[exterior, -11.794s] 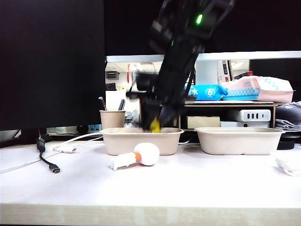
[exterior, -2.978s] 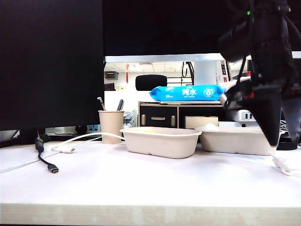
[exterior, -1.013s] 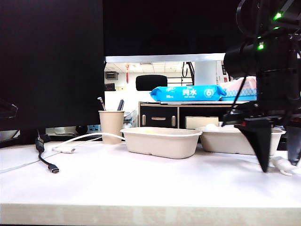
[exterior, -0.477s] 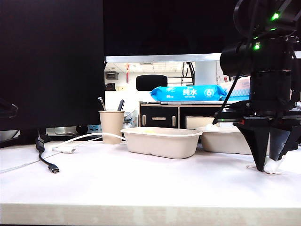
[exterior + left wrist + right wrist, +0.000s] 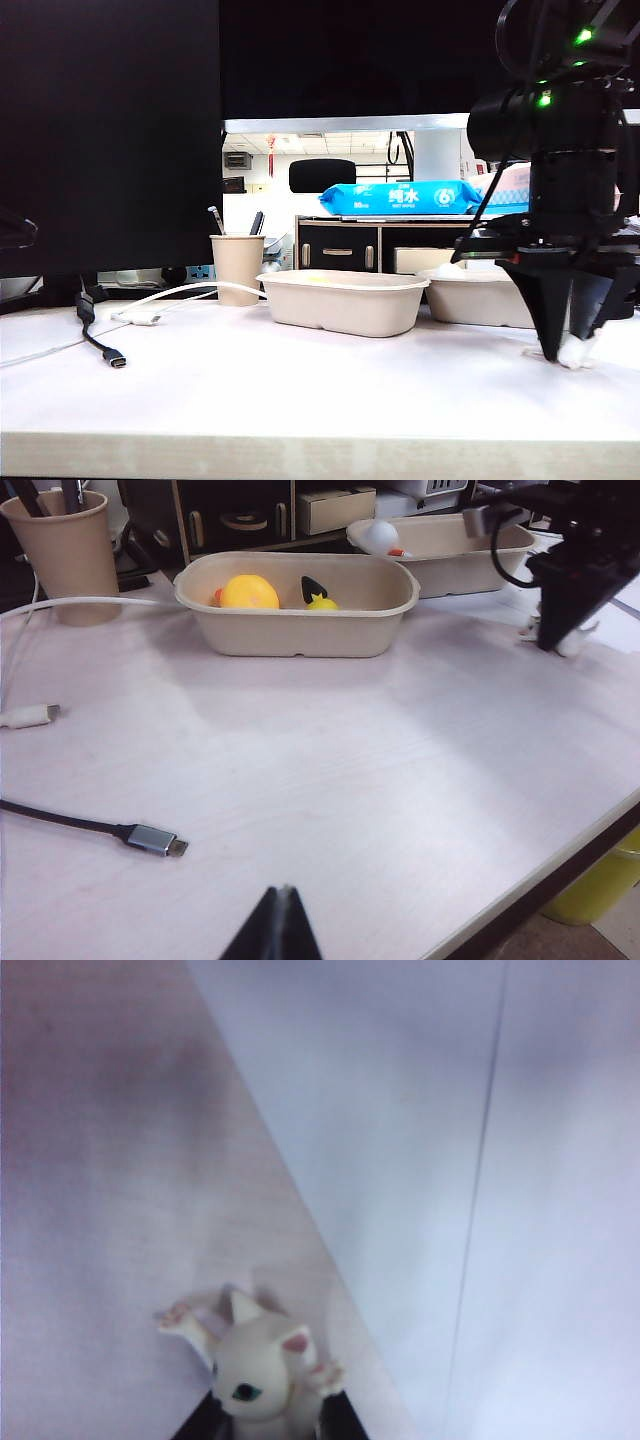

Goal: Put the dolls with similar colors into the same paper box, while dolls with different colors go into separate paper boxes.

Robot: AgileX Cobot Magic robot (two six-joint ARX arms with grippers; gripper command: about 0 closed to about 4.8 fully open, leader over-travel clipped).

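Since a second ago, right tool [image 5: 564, 350] dropped onto small white cat doll [image 5: 262, 1367] on table [image 5: 330, 770], in front of far box [image 5: 445, 540]; now pinching it. Doll light, hard, slippery; grip body. Left tool [image 5: 277, 927] pressed together, idle near left.

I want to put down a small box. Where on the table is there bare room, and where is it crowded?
Bare: the wide front of the table, between the grey-tipped cable and the right gripper, whose fingers are shut on a white cat figure. Crowded: the back row, with the cup, both paper boxes, the dolls. The left gripper hangs at the near edge.
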